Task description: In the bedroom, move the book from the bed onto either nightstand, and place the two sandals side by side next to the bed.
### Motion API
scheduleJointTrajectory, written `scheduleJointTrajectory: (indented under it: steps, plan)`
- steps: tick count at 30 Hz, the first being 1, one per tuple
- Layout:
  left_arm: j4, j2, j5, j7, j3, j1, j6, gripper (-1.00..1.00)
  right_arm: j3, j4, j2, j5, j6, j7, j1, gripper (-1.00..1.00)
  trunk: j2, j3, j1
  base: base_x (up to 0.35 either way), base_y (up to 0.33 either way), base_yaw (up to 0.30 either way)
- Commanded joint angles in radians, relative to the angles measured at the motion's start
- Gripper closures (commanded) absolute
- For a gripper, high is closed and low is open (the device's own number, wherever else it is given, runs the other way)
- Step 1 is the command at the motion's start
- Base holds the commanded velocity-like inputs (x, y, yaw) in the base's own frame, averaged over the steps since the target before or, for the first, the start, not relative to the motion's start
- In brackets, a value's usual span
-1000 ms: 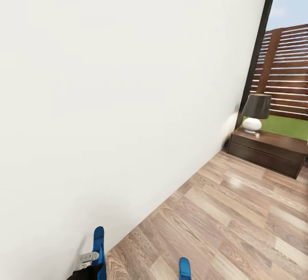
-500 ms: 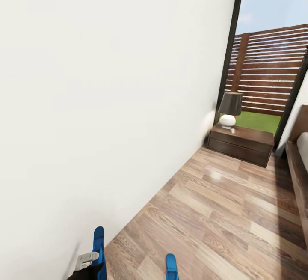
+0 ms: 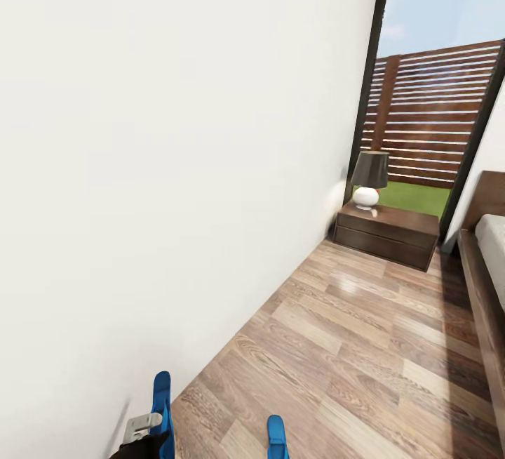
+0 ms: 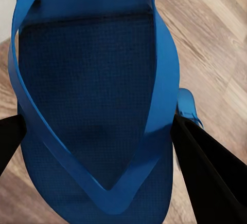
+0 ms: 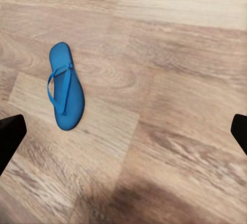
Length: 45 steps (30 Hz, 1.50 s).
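My left gripper (image 3: 144,432) is shut on one bright blue sandal (image 3: 163,408), held level close to the white wall; in the left wrist view that sandal (image 4: 92,95) lies between the two dark fingers (image 4: 208,170). The other sandal (image 3: 276,438) lies flat on the wood floor, also seen as the sandal (image 5: 66,86) under my right gripper (image 5: 123,134), which is open with nothing in it. Far ahead a dark nightstand (image 3: 386,231) stands beside the bed (image 3: 484,283). The book is out of view.
A white wall (image 3: 175,164) runs close along my left. A black-shaded lamp (image 3: 369,177) sits on the nightstand, before a tall window onto grass and a slatted fence (image 3: 435,115). Wood-plank floor (image 3: 365,347) stretches between wall and bed.
The whole view has swung right, bringing the nightstand nearer the middle and the bed's edge into the picture. My left gripper still holds its sandal the same way.
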Motion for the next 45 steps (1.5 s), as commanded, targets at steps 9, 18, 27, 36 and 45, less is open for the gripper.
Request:
scheduleJointTrajectory:
  steps: [9, 18, 27, 36, 45]
  plan:
    - [0.001, -0.001, 0.003, -0.006, 0.004, -0.001, 0.000, 1.00, -0.003, 0.000, 0.000, -0.009, 0.006, 0.006, -0.001, -1.00, 0.000, -0.001, 0.000, 0.000, 0.000, 0.000]
    - [0.001, -0.001, 0.003, -0.006, 0.002, -0.001, 0.000, 1.00, -0.003, 0.005, 0.000, -0.008, 0.006, 0.006, -0.001, -1.00, 0.000, -0.001, 0.000, 0.000, 0.000, 0.000]
    - [-0.001, -0.011, 0.001, -0.008, -0.035, -0.001, 0.000, 1.00, -0.002, 0.005, 0.000, -0.008, 0.006, 0.003, -0.001, -1.00, 0.000, -0.001, 0.000, 0.000, 0.000, 0.000]
    - [-0.108, -0.141, 0.002, -0.004, -0.166, -0.003, 0.011, 1.00, -0.002, 0.005, 0.000, -0.008, 0.006, 0.004, -0.001, -1.00, 0.000, -0.001, 0.000, 0.000, 0.000, 0.000]
    - [-0.261, -0.168, 0.011, 0.002, -0.163, -0.014, 0.013, 1.00, -0.001, 0.007, 0.005, -0.007, 0.007, 0.001, -0.001, -1.00, 0.000, -0.001, 0.000, 0.000, 0.000, 0.000]
